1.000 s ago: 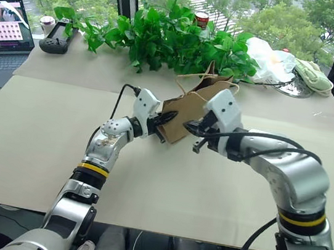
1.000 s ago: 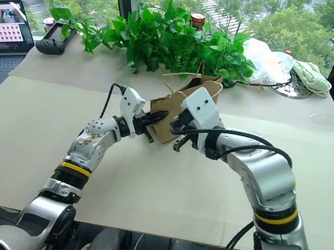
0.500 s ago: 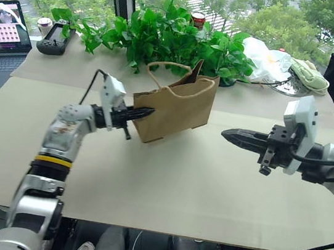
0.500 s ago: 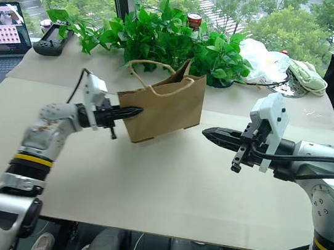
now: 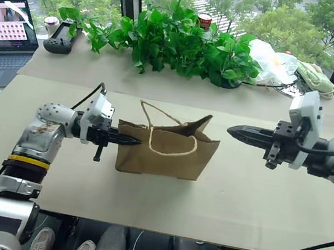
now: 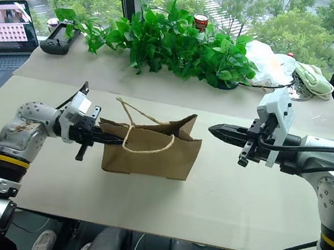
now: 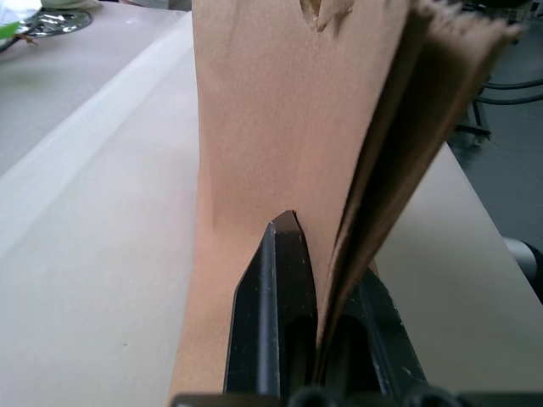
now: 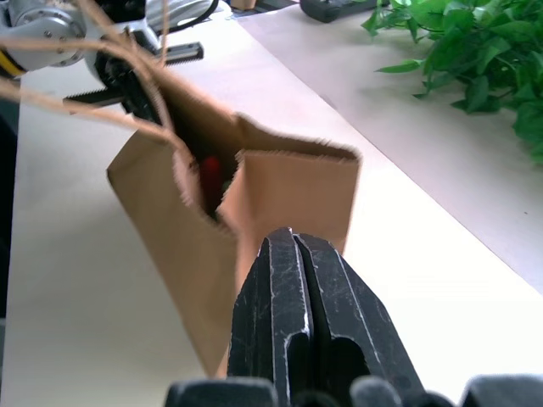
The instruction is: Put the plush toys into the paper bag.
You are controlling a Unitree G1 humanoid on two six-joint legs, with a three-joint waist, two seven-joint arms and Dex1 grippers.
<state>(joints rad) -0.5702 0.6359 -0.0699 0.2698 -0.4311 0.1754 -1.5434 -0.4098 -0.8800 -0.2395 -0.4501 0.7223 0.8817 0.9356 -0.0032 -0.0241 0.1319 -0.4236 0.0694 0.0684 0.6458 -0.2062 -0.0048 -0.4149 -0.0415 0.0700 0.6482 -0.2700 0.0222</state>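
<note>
Left eye view: a wide table [image 5: 37, 163] covered with pale board is seen, and a brown paper bag [image 5: 169, 156] is standing on it near the middle. The bag's mouth is open at the top and two thin cord handles [image 5: 174, 143] are draped over it. Behind the bag, a row of green plants [image 5: 179, 39] is lined up by the window. A laptop [image 5: 6, 31] is set at the far left, with a black controller [image 5: 60, 40] beside it. A white plastic bag [image 5: 269, 61] and a pale green cloth [image 5: 313, 77] are lying at the far right.

The left gripper [image 5: 129, 139] is clamped on the bag's left edge; in the left wrist view the paper is seen pinched between the black fingers [image 7: 271, 322]. The right gripper [image 5: 231, 130] is held in the air to the right of the bag, apart from it, with its jaws pressed together on nothing.

In the right wrist view something red [image 8: 210, 176] is seen inside the bag's mouth. It may be the chili toy, but too little is shown to be sure.
</note>
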